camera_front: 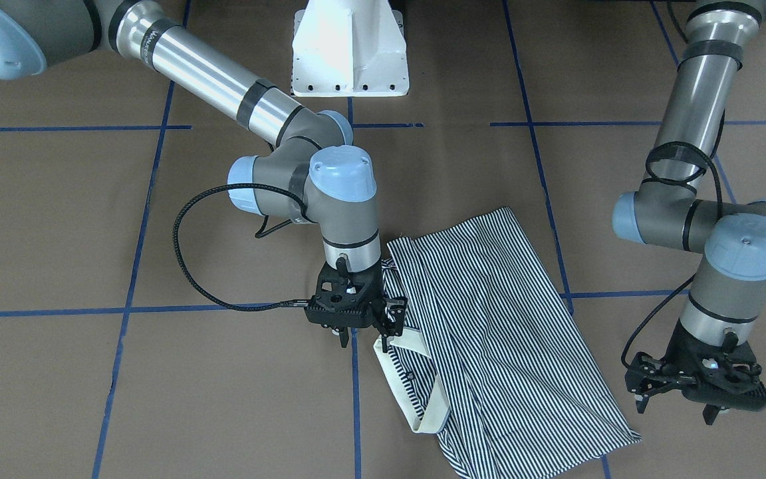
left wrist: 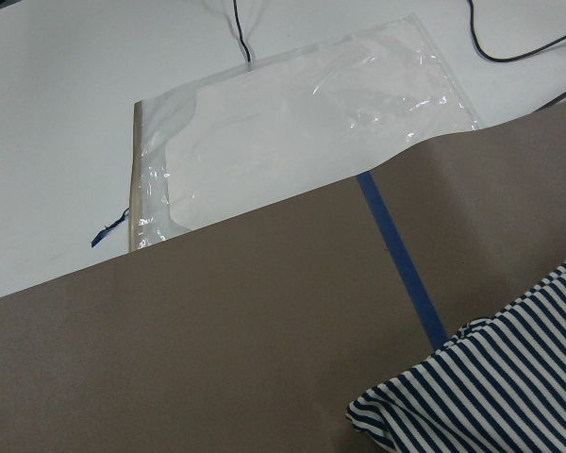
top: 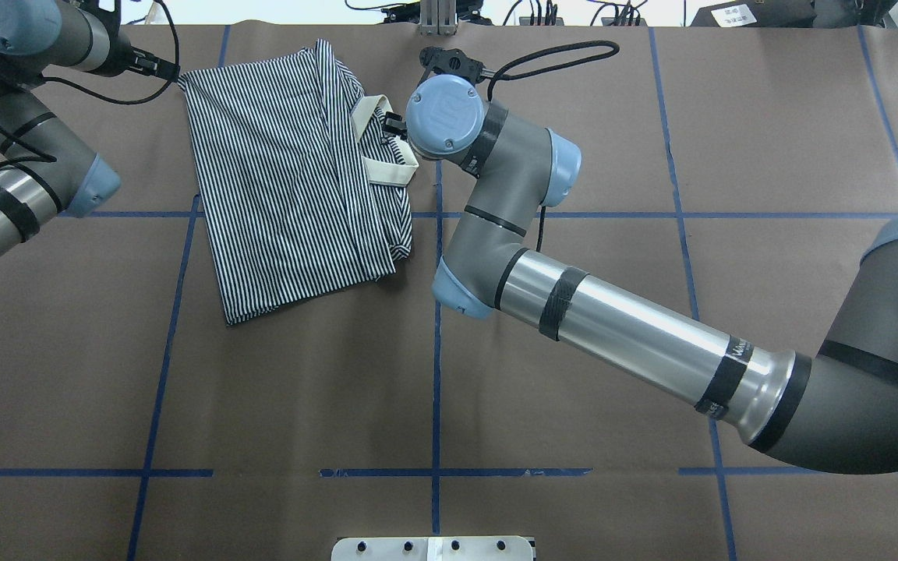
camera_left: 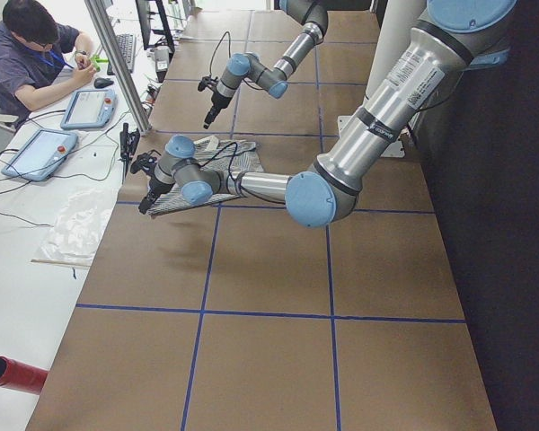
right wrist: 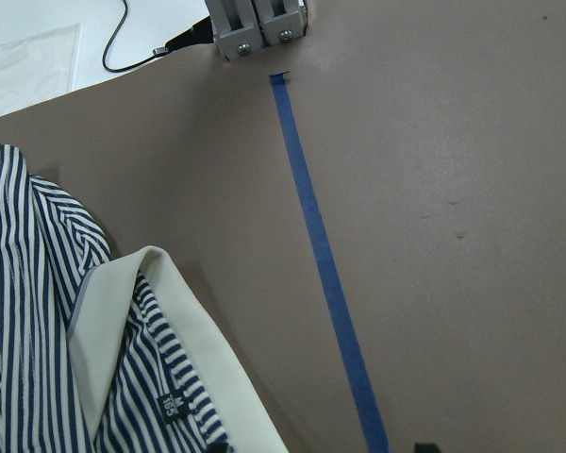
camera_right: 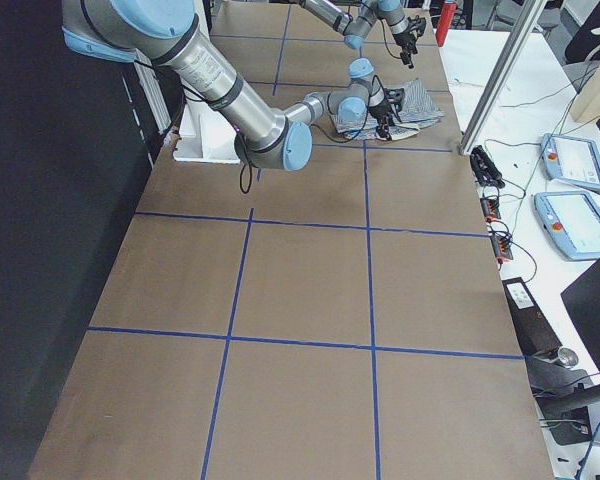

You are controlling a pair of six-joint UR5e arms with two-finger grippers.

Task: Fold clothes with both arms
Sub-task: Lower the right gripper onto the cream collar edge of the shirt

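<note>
The striped polo shirt point(camera_front: 489, 332) lies folded into a long rectangle on the brown table cover, also in the overhead view point(top: 285, 179). Its cream collar point(camera_front: 416, 386) sticks out at the edge nearest the right arm and shows in the right wrist view point(right wrist: 151, 340). My right gripper point(camera_front: 363, 340) hovers open right beside the collar's end, holding nothing. My left gripper point(camera_front: 675, 407) is open and empty, off the shirt's other long side, apart from the cloth. The left wrist view shows only a shirt corner point(left wrist: 491, 396).
The white pedestal base point(camera_front: 350, 53) stands at the robot's side of the table. Blue tape lines point(top: 436, 327) cross the brown cover. A clear plastic bag point(left wrist: 292, 123) lies past the table edge. An operator point(camera_left: 31, 54) sits beside teach pendants point(camera_left: 88, 108).
</note>
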